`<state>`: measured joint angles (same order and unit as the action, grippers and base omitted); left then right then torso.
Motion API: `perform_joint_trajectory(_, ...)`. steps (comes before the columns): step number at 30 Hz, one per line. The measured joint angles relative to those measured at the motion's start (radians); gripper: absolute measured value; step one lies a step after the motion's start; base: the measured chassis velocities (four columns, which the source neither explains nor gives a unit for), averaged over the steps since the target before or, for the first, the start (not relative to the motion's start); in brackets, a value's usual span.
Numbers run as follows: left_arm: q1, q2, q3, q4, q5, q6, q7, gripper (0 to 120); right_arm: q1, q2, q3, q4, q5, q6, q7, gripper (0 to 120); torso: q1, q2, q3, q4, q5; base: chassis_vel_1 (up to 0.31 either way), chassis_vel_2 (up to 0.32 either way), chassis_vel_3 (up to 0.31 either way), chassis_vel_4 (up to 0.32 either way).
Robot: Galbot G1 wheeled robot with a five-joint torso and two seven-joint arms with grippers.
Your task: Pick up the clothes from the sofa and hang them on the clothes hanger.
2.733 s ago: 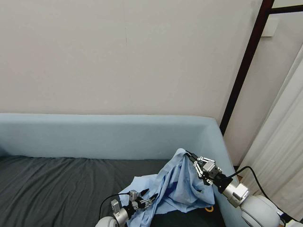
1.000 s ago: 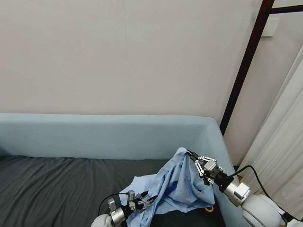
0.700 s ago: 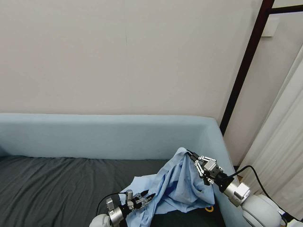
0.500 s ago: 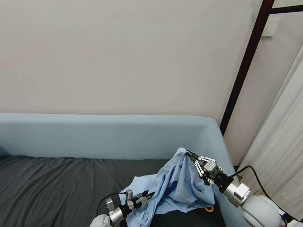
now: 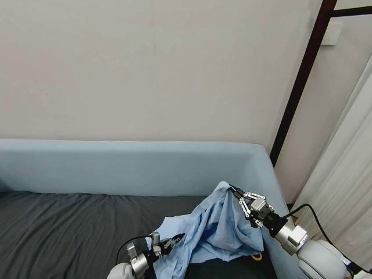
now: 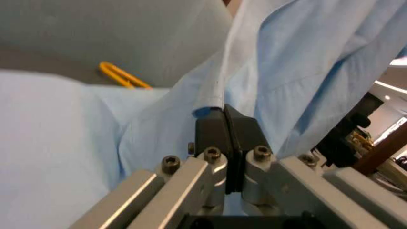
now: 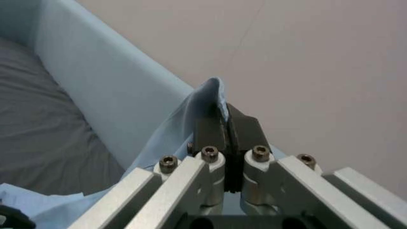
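**Lifting stage of the hanging task.** You see the right gripper (image 5: 239, 200) closed tight on a raised fold of the shirt (image 5: 224, 228). It holds that fold up near the right-hand corner of the sofa (image 5: 116, 168), in front of the backrest. The right wrist view confirms its fingers pressed together with cloth pinched between them.

The left gripper (image 5: 170, 242) sits lower and nearer the robot, above the dark seat. The left wrist view shows its fingers likewise clamped, on a hemmed edge of the same shirt.

The lower part of the shirt rests on the sofa seat. You may therefore judge the pick-up as begun but not finished, and the hanging as not yet started.

The next move probably calls for raising both grips together until the cloth clears the seat. You would then carry it rightward to the dark rack post (image 5: 299, 87) that stands behind the sofa's end, without letting the cloth slip or drag.

**Count:**
- one shirt
- one sofa
- one rack post in view
- two grippers, both holding cloth
- one small yellow object (image 6: 124, 76) beside the shirt, its kind unclear
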<state>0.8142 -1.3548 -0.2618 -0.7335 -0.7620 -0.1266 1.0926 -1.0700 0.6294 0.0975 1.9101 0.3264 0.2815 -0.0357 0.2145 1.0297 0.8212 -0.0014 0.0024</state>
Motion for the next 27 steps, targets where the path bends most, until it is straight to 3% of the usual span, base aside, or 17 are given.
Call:
perform_joint_trajectory(3, 0.020, 0.047, 0.026, -0.119, -0.056, -0.036, -0.037, 0, 0.002, -0.003, 0.008, 0.005, 0.021, -0.001, 0.002, 0, 0.000, 0.000, 0.000, 0.0000, 0.0003, 0.000, 0.000, 0.000, 0.000)
perform_joint_trajectory(4, 0.020, 0.047, 0.026, -0.119, -0.056, -0.036, -0.037, 0, 0.002, -0.003, 0.008, 0.005, 0.021, -0.001, 0.002, 0, 0.000, 0.000, 0.000, 0.0000, 0.0003, 0.000, 0.000, 0.000, 0.000)
perform_joint_trajectory(9, 0.048, 0.189, 0.051, -0.470, -0.177, -0.061, -0.180, 0, 0.006, -0.020, 0.061, 0.057, 0.152, -0.016, 0.017, 0, 0.000, 0.000, 0.000, -0.0003, 0.0001, 0.000, 0.000, 0.000, 0.000)
perform_joint_trajectory(10, 0.048, 0.189, 0.051, -0.470, -0.177, -0.061, -0.180, 0, 0.006, -0.020, 0.061, 0.057, 0.152, -0.016, 0.017, 0, 0.000, 0.000, 0.000, -0.0003, 0.0001, 0.000, 0.000, 0.000, 0.000)
perform_joint_trajectory(13, 0.054, 0.299, 0.047, -0.689, -0.251, -0.065, -0.276, 0, 0.004, -0.028, 0.108, 0.107, 0.251, -0.050, 0.049, 0, 0.000, 0.000, 0.000, 0.0002, 0.0002, 0.000, 0.000, 0.000, 0.000)
perform_joint_trajectory(14, 0.054, 0.299, 0.047, -0.689, -0.251, -0.065, -0.276, 0, 0.004, -0.028, 0.108, 0.107, 0.251, -0.050, 0.049, 0, 0.000, 0.000, 0.000, 0.0002, 0.0002, 0.000, 0.000, 0.000, 0.000)
perform_joint_trajectory(17, 0.028, 0.431, 0.021, -0.903, -0.324, -0.076, -0.393, 0, -0.001, -0.045, 0.205, 0.177, 0.318, -0.083, 0.067, 0, 0.000, 0.000, 0.000, 0.0002, 0.0003, 0.000, 0.000, 0.000, 0.000)
perform_joint_trajectory(18, 0.028, 0.431, 0.021, -0.903, -0.324, -0.076, -0.393, 0, -0.001, -0.045, 0.205, 0.177, 0.318, -0.083, 0.067, 0, 0.000, 0.000, 0.000, 0.0002, 0.0003, 0.000, 0.000, 0.000, 0.000)
perform_joint_trajectory(23, -0.018, 0.592, -0.034, -1.136, -0.419, -0.065, -0.495, 0, -0.002, -0.077, 0.363, 0.306, 0.395, -0.141, 0.101, 0, 0.000, 0.000, 0.000, -0.0001, 0.0004, 0.000, 0.000, 0.000, 0.000)
perform_joint_trajectory(24, -0.018, 0.592, -0.034, -1.136, -0.419, -0.065, -0.495, 0, -0.002, -0.077, 0.363, 0.306, 0.395, -0.141, 0.101, 0, 0.000, 0.000, 0.000, -0.0001, 0.0004, 0.000, 0.000, 0.000, 0.000)
perform_joint_trajectory(27, -0.023, 0.661, -0.116, -1.227, -0.471, -0.051, -0.533, 0, 0.028, -0.101, 0.419, 0.374, 0.405, -0.194, 0.146, 0, 0.000, 0.000, 0.000, -0.0004, 0.0001, 0.000, 0.000, 0.000, 0.000)
